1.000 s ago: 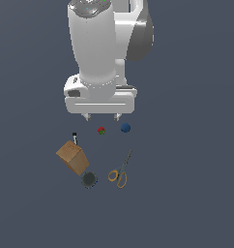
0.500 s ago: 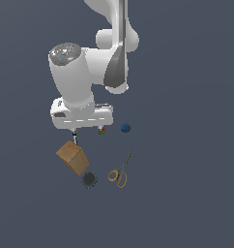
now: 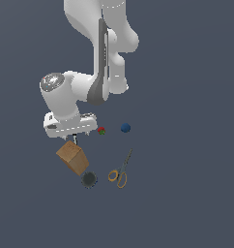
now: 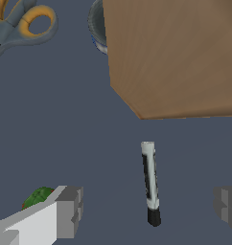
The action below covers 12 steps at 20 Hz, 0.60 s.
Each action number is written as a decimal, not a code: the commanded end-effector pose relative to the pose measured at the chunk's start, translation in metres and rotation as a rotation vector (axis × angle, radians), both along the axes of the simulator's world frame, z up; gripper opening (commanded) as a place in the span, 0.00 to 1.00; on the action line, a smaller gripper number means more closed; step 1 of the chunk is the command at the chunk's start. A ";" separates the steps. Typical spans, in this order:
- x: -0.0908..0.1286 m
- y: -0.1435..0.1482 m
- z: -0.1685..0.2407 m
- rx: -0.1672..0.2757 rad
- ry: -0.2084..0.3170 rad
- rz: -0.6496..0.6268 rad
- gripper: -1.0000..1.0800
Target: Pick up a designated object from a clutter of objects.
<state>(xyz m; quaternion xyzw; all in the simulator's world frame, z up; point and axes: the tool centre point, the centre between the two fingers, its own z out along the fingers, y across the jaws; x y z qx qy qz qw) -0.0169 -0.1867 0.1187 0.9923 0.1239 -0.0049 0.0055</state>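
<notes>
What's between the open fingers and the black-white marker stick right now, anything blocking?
Nothing visible. In the wrist view the marker stick lies on bare floor between the open gripper fingers. The brown box sits just beyond the stick's far end, apart from it. The red-and-green ball is outside one finger, not in the gap.

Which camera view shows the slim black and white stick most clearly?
The wrist view: the stick lies fully visible between the open pincer fingers, just apart from the brown box. In the exterior view only a tiny sliver shows under the arm's hand.
</notes>
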 end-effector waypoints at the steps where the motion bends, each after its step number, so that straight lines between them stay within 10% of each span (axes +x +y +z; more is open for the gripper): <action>1: -0.009 -0.013 -0.017 0.003 -0.002 0.028 0.96; 12: -0.033 -0.040 -0.057 0.012 -0.008 0.089 0.96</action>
